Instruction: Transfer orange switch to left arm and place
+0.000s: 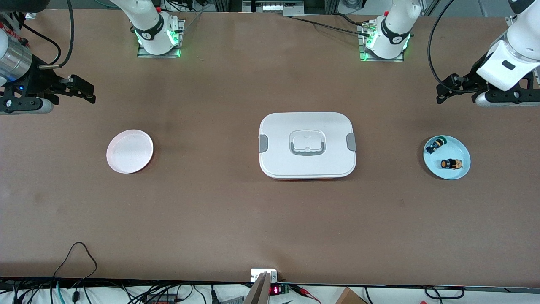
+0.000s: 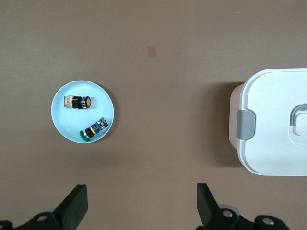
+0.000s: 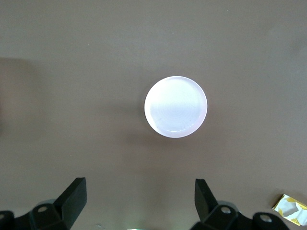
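The orange switch [image 1: 450, 164] lies on its side in a light blue plate [image 1: 460, 147] toward the left arm's end of the table, beside a similar switch with a yellow-green cap [image 1: 436, 145]. In the left wrist view the orange switch [image 2: 79, 102] and the plate [image 2: 64, 120] both show. The white box [image 1: 307, 145] stands shut at the table's middle and also shows in the left wrist view [image 2: 276, 122]. My left gripper [image 1: 441, 93] [image 2: 141, 196] is open and empty over bare table by the blue plate. My right gripper [image 1: 92, 93] [image 3: 140, 189] is open and empty over bare table by a pale pink plate [image 1: 129, 151].
The pale pink plate [image 3: 176, 107] is empty, toward the right arm's end. A small device [image 1: 263, 276] and cables lie along the table edge nearest the front camera. A yellow-and-white scrap [image 3: 290, 208] shows in the right wrist view.
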Controlling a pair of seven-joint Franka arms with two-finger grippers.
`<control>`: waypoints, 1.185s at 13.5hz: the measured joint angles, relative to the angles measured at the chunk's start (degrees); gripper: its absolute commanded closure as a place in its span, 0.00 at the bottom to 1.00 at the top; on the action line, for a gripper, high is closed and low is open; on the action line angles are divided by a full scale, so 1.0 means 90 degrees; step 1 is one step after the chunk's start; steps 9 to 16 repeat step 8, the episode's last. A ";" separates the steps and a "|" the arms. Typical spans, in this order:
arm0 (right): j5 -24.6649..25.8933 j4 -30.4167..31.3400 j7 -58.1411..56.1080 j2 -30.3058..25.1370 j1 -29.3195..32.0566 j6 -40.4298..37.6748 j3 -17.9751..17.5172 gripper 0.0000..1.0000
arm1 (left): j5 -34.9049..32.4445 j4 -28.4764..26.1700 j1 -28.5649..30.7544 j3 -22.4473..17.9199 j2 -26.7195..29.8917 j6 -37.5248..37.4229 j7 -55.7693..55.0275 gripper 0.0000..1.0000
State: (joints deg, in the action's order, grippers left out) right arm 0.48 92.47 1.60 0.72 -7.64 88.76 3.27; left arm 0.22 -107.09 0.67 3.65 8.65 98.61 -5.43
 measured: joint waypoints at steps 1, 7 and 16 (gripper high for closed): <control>0.0000 -0.0001 0.0000 0.0000 0.0000 -0.0001 0.0000 0.00 | 0.0000 0.0005 -0.0005 -0.0003 -0.0029 0.0031 0.0000 0.00; 0.0000 -0.0004 0.0000 0.0000 0.0000 -0.0003 0.0000 0.00 | 0.0000 0.0297 -0.0015 -0.0039 -0.0463 0.0092 -0.0004 0.00; 0.0000 -0.0004 0.0000 0.0000 0.0000 -0.0003 0.0000 0.00 | 0.0000 0.0313 -0.0015 -0.0046 -0.0471 0.0079 -0.0004 0.00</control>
